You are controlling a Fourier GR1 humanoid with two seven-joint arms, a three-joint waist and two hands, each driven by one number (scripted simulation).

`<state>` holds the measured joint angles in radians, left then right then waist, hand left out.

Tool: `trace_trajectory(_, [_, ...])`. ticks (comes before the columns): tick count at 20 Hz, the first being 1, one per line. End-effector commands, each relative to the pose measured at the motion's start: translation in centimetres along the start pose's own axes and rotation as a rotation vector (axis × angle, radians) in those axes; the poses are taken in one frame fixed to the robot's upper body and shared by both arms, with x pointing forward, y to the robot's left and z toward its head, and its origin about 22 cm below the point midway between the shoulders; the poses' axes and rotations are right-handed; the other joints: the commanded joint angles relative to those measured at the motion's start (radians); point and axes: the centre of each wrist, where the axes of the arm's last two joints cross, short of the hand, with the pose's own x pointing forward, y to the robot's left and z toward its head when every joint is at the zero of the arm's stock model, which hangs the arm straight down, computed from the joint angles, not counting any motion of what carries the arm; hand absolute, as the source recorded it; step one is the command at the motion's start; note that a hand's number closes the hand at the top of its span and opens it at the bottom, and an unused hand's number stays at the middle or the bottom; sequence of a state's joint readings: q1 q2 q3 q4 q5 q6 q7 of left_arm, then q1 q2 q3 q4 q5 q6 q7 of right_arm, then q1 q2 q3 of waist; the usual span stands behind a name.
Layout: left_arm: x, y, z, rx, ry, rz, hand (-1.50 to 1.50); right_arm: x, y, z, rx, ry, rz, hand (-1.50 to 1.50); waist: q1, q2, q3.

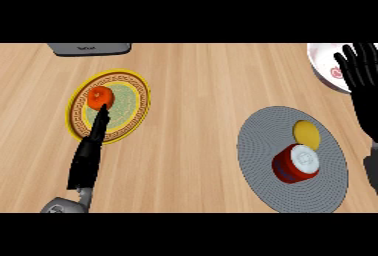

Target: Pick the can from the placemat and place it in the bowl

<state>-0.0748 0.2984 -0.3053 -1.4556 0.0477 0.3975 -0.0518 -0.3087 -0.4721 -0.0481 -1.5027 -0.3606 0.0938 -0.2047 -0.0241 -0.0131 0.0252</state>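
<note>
Worktop (192,150) was light wood, grain running front to back, seen from steeply above. No room visible beyond it.

Grey round placemat (291,195) sat toward the worktop's right front. Red can (296,163) with a white top stood on it, roughly mid-mat, tilted slightly. Yellow disc-shaped item (306,134) lay just behind the can on the same mat, touching or nearly so; couldn't tell which.

White bowl (322,62) with a red mark was at the far right corner, partly cut off by the edge. Right hand (363,70) hovered over its right side, fingers straight and spread, holding nothing. It hid part of the bowl.

Yellow-rimmed patterned plate (111,106) sat left of centre, an orange-red round fruit (100,97) on its far-left part. Left hand (94,145) stretched from the front edge across the plate, fingers straight and pressed together, tips at the fruit, touching or just over it. Not curled round it.

Grey appliance base (90,48) at the far left edge, mostly out of view.

Can and bowl well apart; yellow item between them.
</note>
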Motion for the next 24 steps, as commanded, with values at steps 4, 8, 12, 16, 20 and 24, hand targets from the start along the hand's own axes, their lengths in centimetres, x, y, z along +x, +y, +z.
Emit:
trace_trajectory(4, [2.6, -0.1, -0.4, -0.17, 0.014, 0.189, 0.0, 1.7, -1.5, 4.7, 0.004, 0.141, 0.222, 1.5, -0.017, 0.002, -0.027])
trace_trajectory(8, [2.4, -2.2, 0.3, -0.203, 0.062, 0.317, 0.0, 0.8, -6.8, 8.2, -0.297, 0.402, 0.614, 1.5, -0.089, 0.004, -0.035])
trace_trajectory(12, [4.0, -1.5, -0.1, -0.314, 0.058, 0.374, 0.0, 0.6, 1.2, 13.2, -0.216, 0.236, 0.479, -1.5, -0.012, 0.005, -0.026])
trace_trajectory(16, [2.8, -0.4, -0.2, -0.306, 0.077, 0.361, 0.0, 4.9, 3.4, 13.4, 0.0, 0.229, 0.655, -1.5, -0.007, 0.005, -0.029])
trace_trajectory(20, [3.1, 0.1, -0.4, -0.316, 0.057, 0.362, 0.0, 7.5, 1.8, 12.4, 0.018, 0.373, 0.983, -1.5, 0.002, 0.007, -0.035])
trace_trajectory(24, [3.4, -1.1, -0.4, -0.338, 0.064, 0.378, 0.0, 10.4, 4.2, 12.9, 0.024, 0.552, 1.088, -1.5, 0.002, 0.009, -0.033])
